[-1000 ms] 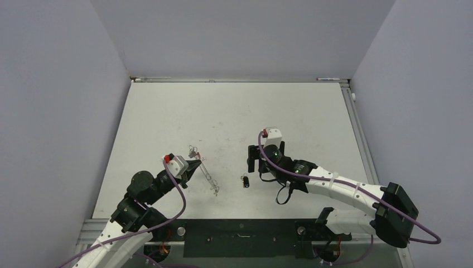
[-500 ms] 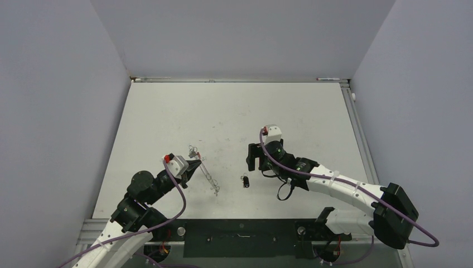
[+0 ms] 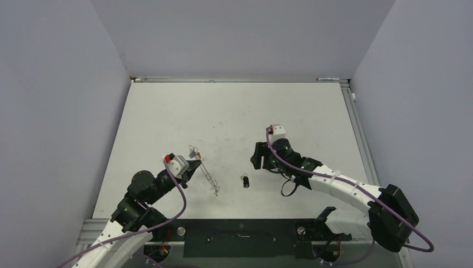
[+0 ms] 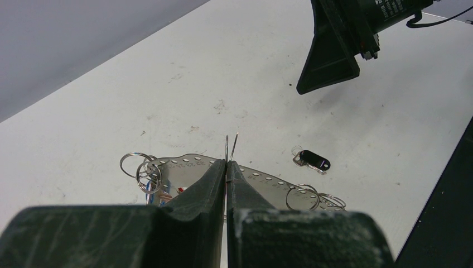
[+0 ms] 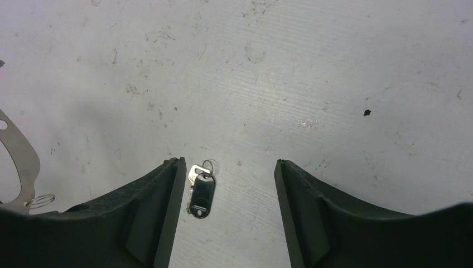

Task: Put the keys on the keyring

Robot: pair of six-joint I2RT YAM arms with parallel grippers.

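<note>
the left gripper [image 4: 226, 166] has its jaws pressed together on the keyring [image 3: 208, 176]. in the left wrist view two ends of thin silver wire stand up from between the dark fingertips. behind the fingers there is a pale curved metal band with a row of little holes along its edge. small split rings [image 4: 135, 164] hang at both ends of the band. under the rings on the left side, small blue and red pieces [image 4: 164, 194] show a little, but they are too hidden to tell what they are. in the top view the keyring is seen edge-on as a thin slanted line. it runs from the gripper tip toward the near edge of the table [image 3: 223, 111].

the key with a black tag [image 5: 201, 193] lies flat on the table, apart from the keyring and to the right of it. its silver head and a small ring stick out at one end of the black tag.

the right gripper [image 5: 228, 163] has its jaws wide apart and holds nothing. in the right wrist view the key lies on the table between the two fingers, much closer to the left one. i cannot tell if this finger touches it.
</note>
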